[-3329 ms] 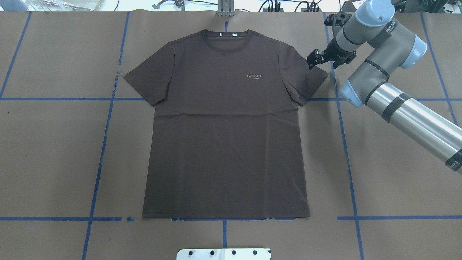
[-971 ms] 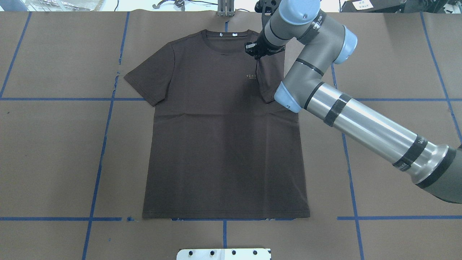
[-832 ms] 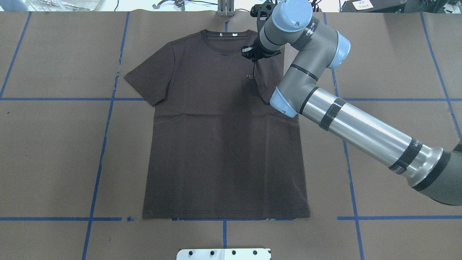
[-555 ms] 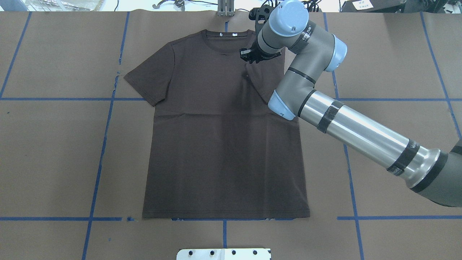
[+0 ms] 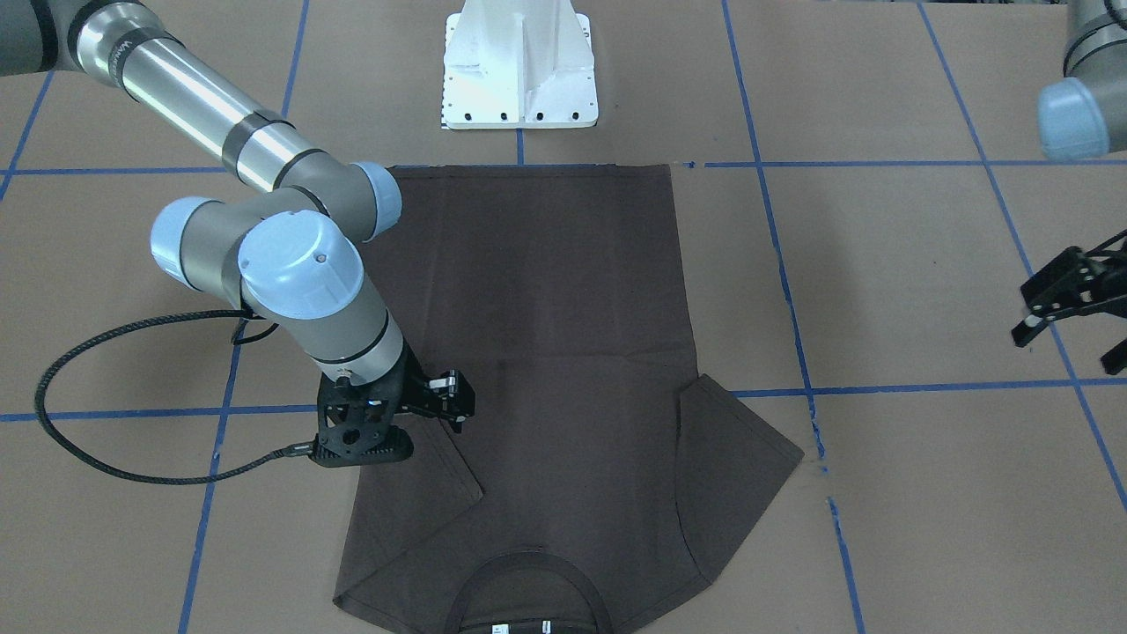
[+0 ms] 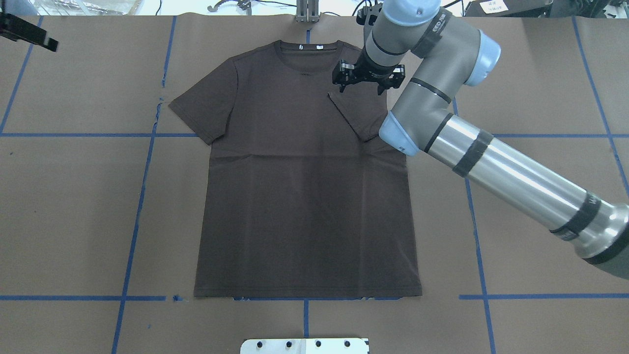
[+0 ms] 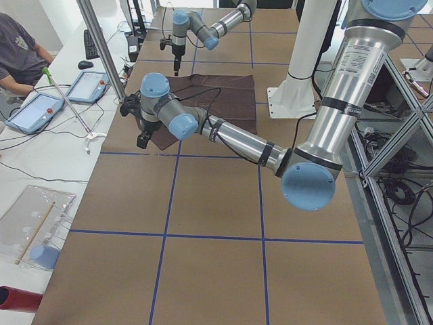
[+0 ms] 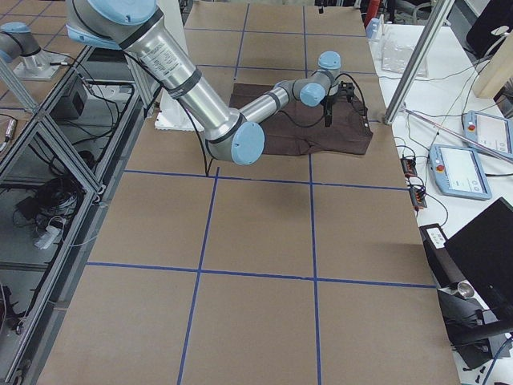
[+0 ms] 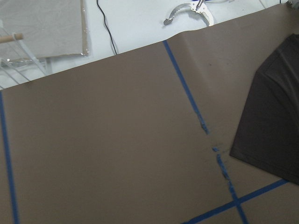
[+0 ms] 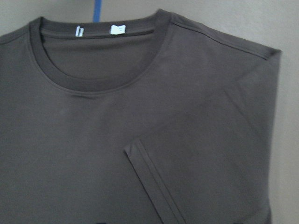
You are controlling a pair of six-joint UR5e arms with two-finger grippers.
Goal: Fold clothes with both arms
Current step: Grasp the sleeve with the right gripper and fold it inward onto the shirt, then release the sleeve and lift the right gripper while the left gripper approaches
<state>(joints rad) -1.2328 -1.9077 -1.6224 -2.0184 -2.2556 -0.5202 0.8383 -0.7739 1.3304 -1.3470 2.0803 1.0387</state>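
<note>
T-shirt (image 6: pixel 304 196): dark brown, front up, flat on the desk (image 6: pixel 73 196), centred in the overhead view. Collar (image 6: pixel 308 54) toward the top of the frame, hem along the blue tape line near the bottom.

Sleeve at frame right (image 6: pixel 361 110): folded inward, lying over the chest, its hemmed edge running diagonally. The wrist view shows it lying flat and covering the logo area. Sleeve at frame left (image 6: pixel 204 110): spread out on the desk, unfolded.

Right gripper (image 6: pixel 361 88): hovers just above the folded sleeve, below and right of the collar. Jaws wide, holding nothing, no cloth between them.

Left gripper (image 5: pixel 1067 343): well apart from the shirt, at the right edge of the front-facing view and only a sliver in the overhead's upper left corner. Jaws wide, empty.

Judgement: first sleeve fold looks done. Next is likely the left arm's turn. It must travel in to the spread sleeve, pinch near its hem edge, lift slightly and carry it across to mirror the first fold. The right arm should clear away without dragging the laid sleeve.
</note>
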